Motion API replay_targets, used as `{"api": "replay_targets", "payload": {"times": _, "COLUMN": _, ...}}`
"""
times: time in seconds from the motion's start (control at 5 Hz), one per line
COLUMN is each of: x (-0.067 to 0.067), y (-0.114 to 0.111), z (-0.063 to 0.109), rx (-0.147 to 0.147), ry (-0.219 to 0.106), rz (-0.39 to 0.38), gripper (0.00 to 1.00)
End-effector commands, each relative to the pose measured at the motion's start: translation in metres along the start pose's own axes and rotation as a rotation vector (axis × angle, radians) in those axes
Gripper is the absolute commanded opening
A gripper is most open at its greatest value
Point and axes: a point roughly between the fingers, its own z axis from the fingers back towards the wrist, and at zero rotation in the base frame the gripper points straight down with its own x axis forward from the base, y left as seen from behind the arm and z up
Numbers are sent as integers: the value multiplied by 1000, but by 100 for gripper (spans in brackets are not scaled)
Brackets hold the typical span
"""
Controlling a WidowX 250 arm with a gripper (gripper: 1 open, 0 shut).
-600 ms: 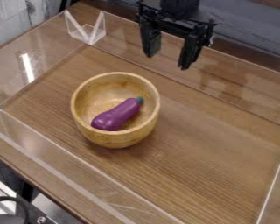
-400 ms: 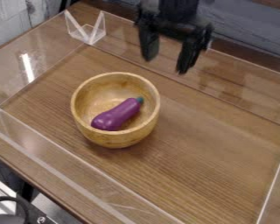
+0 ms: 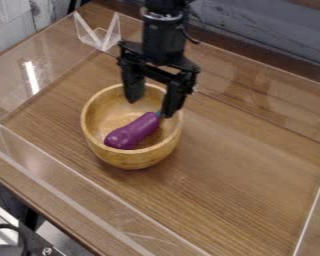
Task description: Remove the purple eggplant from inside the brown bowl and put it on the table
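A wood-grain table (image 3: 243, 190) is seen from above and at an angle, bordered by clear acrylic walls (image 3: 43, 80) along its edges. A round light-brown wooden bowl (image 3: 101, 140) is placed left of the table's centre, at roughly 9 o'clock from the middle of the view. Inside the bowl a glossy purple eggplant (image 3: 132, 131) is laid at a slant, its bulbous end toward 8 o'clock and its darker stem tip toward 2 o'clock, near the bowl's far rim. The eggplant is resting on the bowl's inner floor.

A black gripper (image 3: 152, 96) is positioned over the bowl's far side, at about 1 o'clock from the bowl's centre, pointing straight down. Its two fingers (image 3: 176, 100) are spread wide apart, and nothing is held between them. The fingertips are seen just above the eggplant's stem end; whether contact is made cannot be told. A small clear acrylic stand (image 3: 99, 32) is set at the table's far left, at 11 o'clock.
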Motion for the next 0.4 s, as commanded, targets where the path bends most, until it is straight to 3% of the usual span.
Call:
{"api": "replay_targets", "payload": {"times": 0.0, "x": -2, "y": 7, "z": 10, "rx": 16, "ry": -67, "rz": -2, "gripper": 100}}
{"api": "replay_targets", "payload": {"times": 0.2, "x": -4, "y": 11, "z": 3, "rx": 20, "ry": -75, "rz": -2, "gripper": 100}}
